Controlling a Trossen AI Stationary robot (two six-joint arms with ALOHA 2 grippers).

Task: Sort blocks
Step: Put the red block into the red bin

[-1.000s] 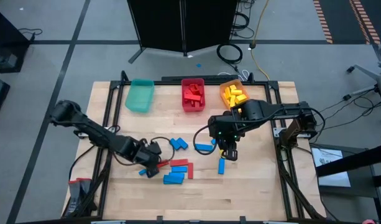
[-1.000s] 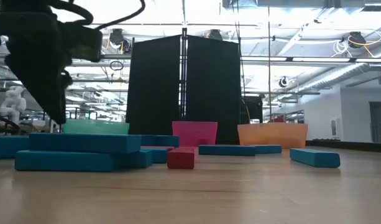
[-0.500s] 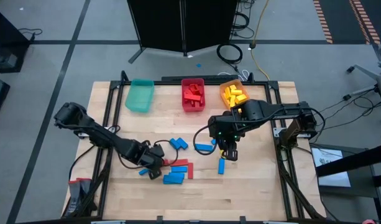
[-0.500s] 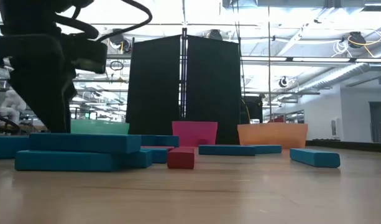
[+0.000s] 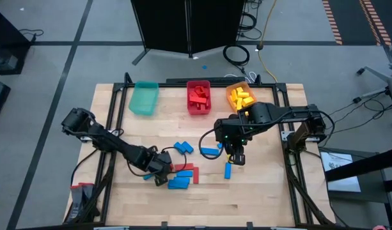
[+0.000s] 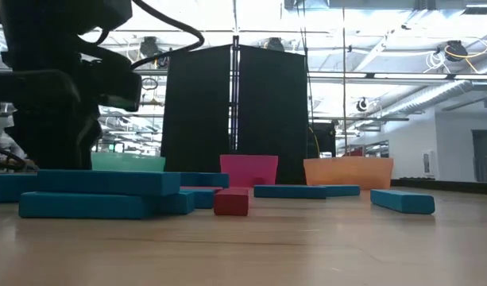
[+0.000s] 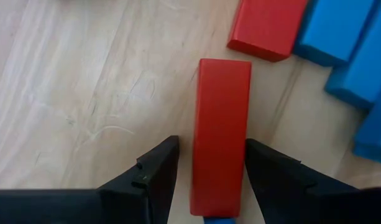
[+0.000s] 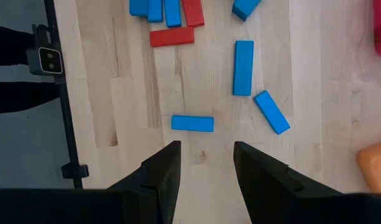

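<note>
Two dark, matt, jointed arms trailing black cables; each tool (image 7: 207,177) has two wedge-shaped black fingers.

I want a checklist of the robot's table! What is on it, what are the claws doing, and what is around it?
Surface: wooden table, bare toward the near edge.
Job's things: blue blocks and red blocks lie loose mid-table; red bin holds red blocks, orange bin holds yellow ones, teal bin looks empty.
Clutter: nothing seen.
Grippers: left gripper is open, fingers either side of a red block; right gripper is open, above bare wood, holding nothing.
Cables: black and yellow cables on the floor behind the table.
Surroundings: dark panel, grey floor.
</note>
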